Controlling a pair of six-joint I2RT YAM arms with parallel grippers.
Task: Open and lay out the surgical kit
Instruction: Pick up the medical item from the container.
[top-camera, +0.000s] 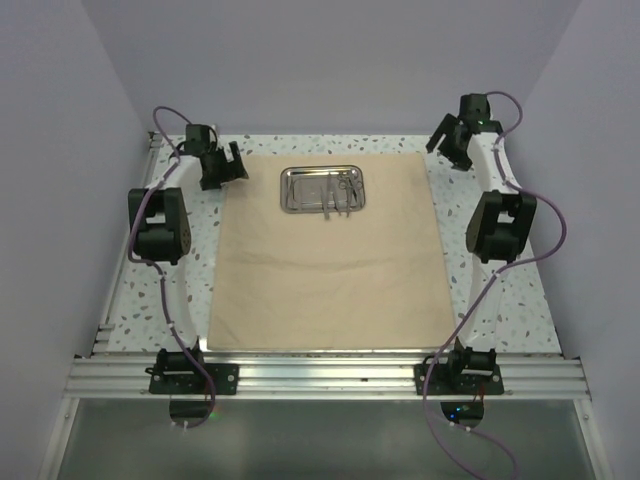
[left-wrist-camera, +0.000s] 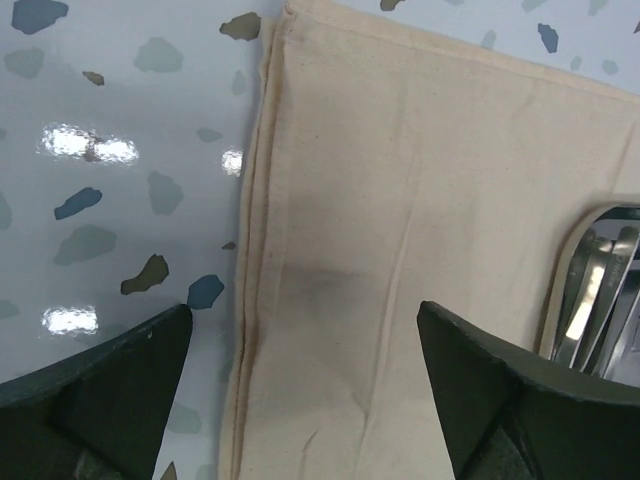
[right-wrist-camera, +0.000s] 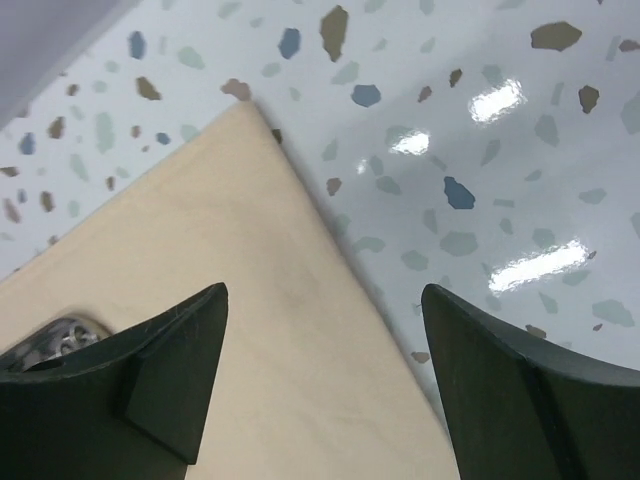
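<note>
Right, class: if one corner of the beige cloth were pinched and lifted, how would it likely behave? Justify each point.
Probably floppy: the beige cloth lies flat with soft creases, so it should drape rather than hold shape. Likely light, being thin woven fabric with a folded hem. Lifting it would probably tilt or drag the steel tray resting on it.

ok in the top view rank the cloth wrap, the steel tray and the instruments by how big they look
1. beige cloth wrap, by far the largest
2. steel tray
3. instruments lying in the tray; each is too slim to rank against the others
</note>
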